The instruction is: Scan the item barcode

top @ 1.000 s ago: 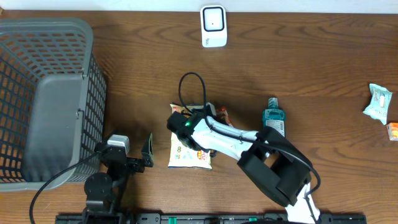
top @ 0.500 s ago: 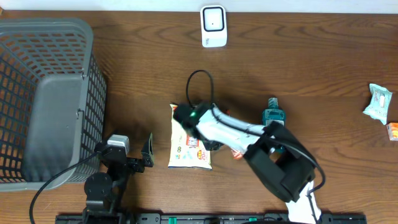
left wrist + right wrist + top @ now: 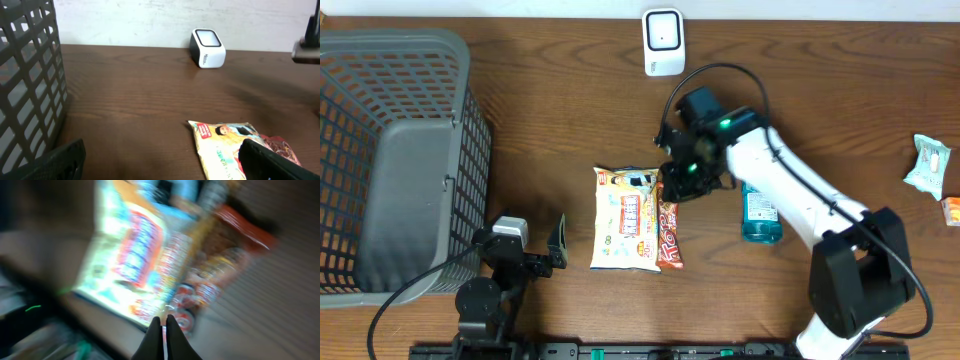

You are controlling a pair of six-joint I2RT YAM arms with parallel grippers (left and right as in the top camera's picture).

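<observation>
A red snack packet (image 3: 669,235) lies lengthwise beside a yellow snack packet (image 3: 627,218) at the table's middle. My right gripper (image 3: 673,180) is shut at the red packet's far end, raised above it. In the blurred right wrist view the closed gripper (image 3: 163,319) hovers above the red packet (image 3: 210,275) next to the yellow packet (image 3: 130,255). The white barcode scanner (image 3: 663,42) stands at the table's far edge, also in the left wrist view (image 3: 207,47). My left gripper (image 3: 556,246) rests open and empty near the front, left of the yellow packet (image 3: 225,150).
A grey mesh basket (image 3: 395,150) fills the left side. A blue bottle (image 3: 760,212) lies under the right arm. A pale green packet (image 3: 928,165) and an orange item (image 3: 951,210) sit at the right edge.
The right arm swung from over the packets up and to the right, its gripper closing fully. The red packet now lies uncovered along the yellow one. The left arm has not moved.
</observation>
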